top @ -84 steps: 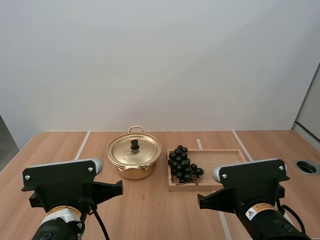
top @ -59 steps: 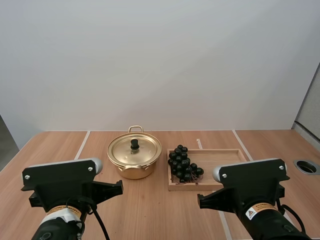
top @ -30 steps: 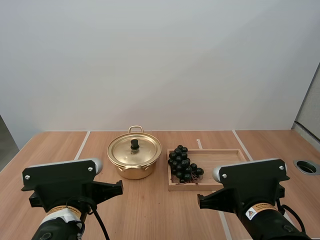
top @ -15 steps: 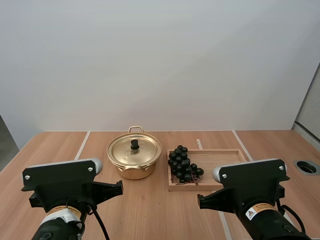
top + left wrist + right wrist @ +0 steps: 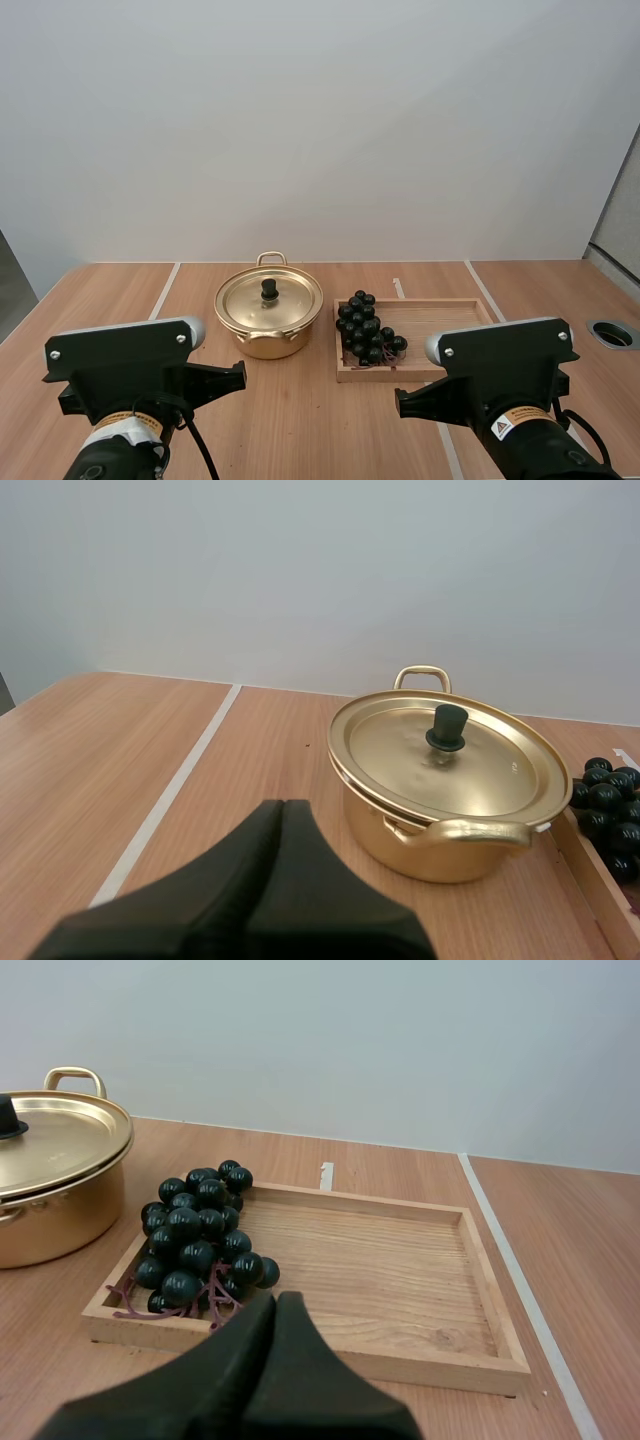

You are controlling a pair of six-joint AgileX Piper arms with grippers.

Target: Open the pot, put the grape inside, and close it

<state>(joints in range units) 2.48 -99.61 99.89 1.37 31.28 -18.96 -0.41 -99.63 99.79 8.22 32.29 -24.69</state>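
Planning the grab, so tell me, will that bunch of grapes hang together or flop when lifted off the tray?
The bunch of grapes probably flops: many round berries on thin reddish stems. Their glossy skins look slippery, so a pinch may slide off.

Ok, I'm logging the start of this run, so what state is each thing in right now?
pot: upright, closed.
lid: seated on the pot, knob up.
bunch of grapes: lying in the wooden tray, at the end nearest the pot.
wooden tray: flat beside the pot, holding the grapes.
left gripper: shut on nothing, short of the pot.
right gripper: shut on nothing, short of the tray.
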